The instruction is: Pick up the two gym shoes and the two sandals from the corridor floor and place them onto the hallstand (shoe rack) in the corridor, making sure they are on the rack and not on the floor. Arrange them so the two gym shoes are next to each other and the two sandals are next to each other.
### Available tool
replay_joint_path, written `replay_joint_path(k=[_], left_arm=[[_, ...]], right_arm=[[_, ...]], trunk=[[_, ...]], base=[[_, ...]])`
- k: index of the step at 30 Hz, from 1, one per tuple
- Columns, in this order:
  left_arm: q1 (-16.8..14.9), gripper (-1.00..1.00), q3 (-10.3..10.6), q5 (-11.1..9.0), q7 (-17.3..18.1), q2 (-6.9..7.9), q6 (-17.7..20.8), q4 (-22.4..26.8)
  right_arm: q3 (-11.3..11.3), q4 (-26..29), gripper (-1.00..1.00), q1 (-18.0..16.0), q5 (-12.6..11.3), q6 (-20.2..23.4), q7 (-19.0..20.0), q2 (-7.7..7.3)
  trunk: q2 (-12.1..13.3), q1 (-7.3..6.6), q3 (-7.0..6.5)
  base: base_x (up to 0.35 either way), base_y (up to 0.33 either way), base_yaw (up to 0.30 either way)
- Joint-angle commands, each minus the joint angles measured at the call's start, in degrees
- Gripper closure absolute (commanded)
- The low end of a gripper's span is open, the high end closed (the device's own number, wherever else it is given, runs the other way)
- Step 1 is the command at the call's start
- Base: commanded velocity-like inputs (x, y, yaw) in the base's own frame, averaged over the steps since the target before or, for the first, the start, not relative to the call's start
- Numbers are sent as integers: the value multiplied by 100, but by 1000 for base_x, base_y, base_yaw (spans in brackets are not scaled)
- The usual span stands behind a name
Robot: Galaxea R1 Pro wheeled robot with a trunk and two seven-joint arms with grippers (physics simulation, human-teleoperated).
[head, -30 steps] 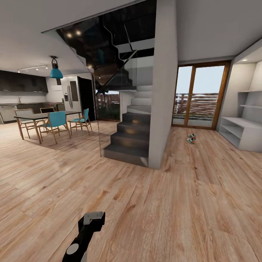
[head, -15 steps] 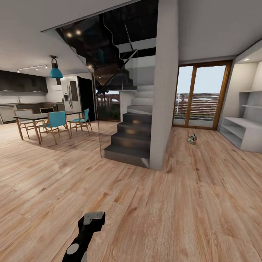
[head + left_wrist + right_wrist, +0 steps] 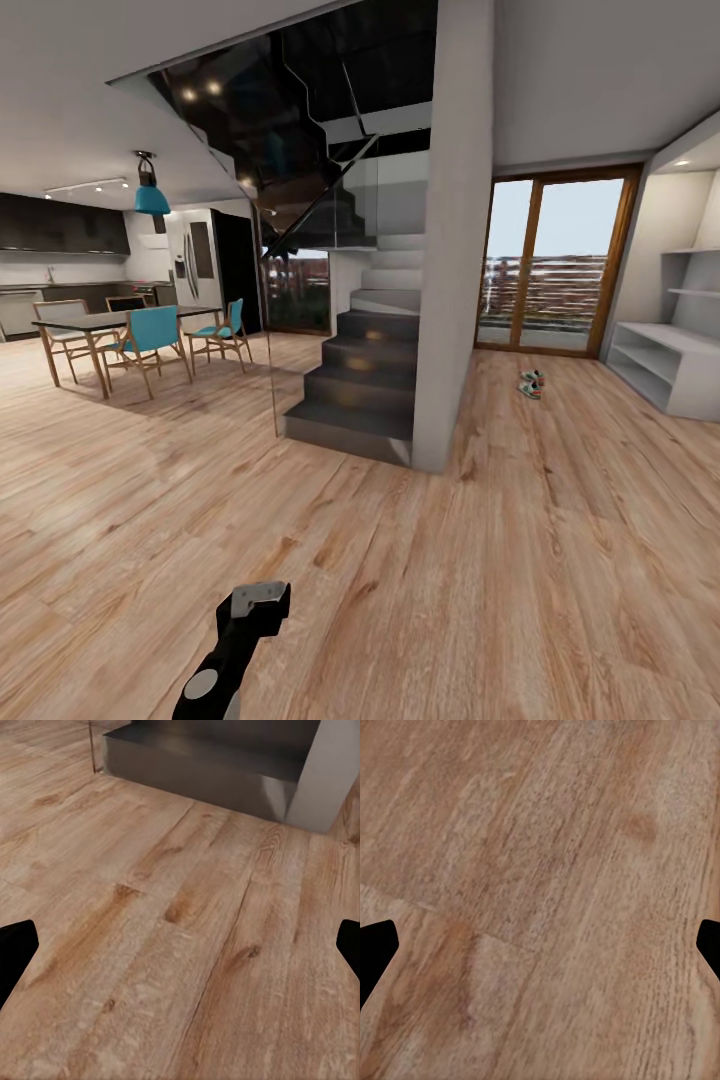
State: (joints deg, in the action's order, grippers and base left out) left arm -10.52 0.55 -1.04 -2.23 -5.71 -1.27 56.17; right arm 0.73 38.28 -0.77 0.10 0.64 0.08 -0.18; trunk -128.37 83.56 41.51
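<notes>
The two gym shoes (image 3: 530,384) lie side by side on the corridor floor (image 3: 560,560), far ahead and to the right, in front of the glazed door (image 3: 555,262). At this range they read as small white shapes with green and red-orange patches; finer detail cannot be made out. The hallstand (image 3: 668,365) stands against the right wall, near the shoes but apart from them, pale grey-white, its low open shelves appearing bare (the view is distant and partly cropped).

The left pincer (image 3: 258,598) hangs low at the near edge of the head view, over bare planks, well apart from the shoes and from the hallstand, with the grey pillar (image 3: 452,230) and dark staircase (image 3: 362,375) standing between near and far ground. In the left wrist view its dark fingertips (image 3: 15,945) sit at opposite edges, spread wide with nothing between them but floor.

The right pincer (image 3: 540,945) likewise stands wide, its fingertips (image 3: 375,945) at the frame edges over wood grain, holding nothing.

A dining counter (image 3: 120,320) with teal chairs (image 3: 155,335) stands far left.
</notes>
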Motion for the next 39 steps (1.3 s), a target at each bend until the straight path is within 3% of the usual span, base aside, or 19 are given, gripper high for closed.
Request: replay_joint_path(k=[1, 11, 39], left_arm=[[-3, -100, 6, -11, -23, 0, -13, -1], [-3, -100, 6, -11, -23, 0, -13, -1], [-3, -100, 26, -11, -23, -1, -13, -1]], right_arm=[[3, 4, -100, -2, 2, 7, 1, 1], [-15, 4, -100, -2, 6, 7, 21, -11], [6, 4, -100, -2, -4, 7, 6, 0]], trunk=[[-3, -1, 6], [-3, -1, 6], [-3, -1, 6]], base=[[8, 0, 0], [65, 0, 0], [332, 0, 0]])
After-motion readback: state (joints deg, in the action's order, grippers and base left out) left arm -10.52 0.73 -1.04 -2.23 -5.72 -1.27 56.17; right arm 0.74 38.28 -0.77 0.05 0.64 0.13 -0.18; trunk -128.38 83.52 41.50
